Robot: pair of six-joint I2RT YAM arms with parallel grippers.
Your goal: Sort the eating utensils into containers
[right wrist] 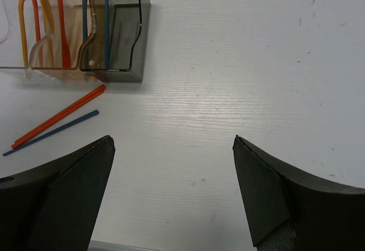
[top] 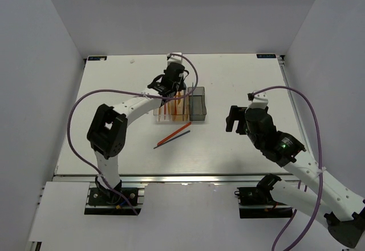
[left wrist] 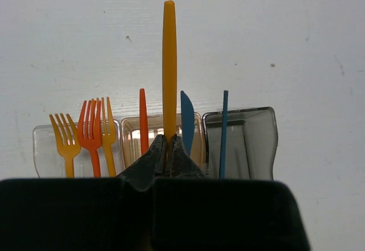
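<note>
Surface: white table (top: 245, 85), matt, with a faint wood-like grain and a few small dark specks.
Row of bins: clear rectangular plastic bin (top: 160, 112), tan rectangular plastic bin (right wrist: 57, 63) and dark smoky grey rectangular plastic bin (top: 197, 105) stand side by side and touching, near the table's middle.
Loose pieces: thin orange plastic utensils (right wrist: 60, 116), apparently two pressed together, lie flat and slanted just in front of the bins.
Beside them: thin dark blue plastic utensil (right wrist: 51, 133), flat, nearly parallel, on their near side.
Kind of the loose pieces: cannot be told.
</note>
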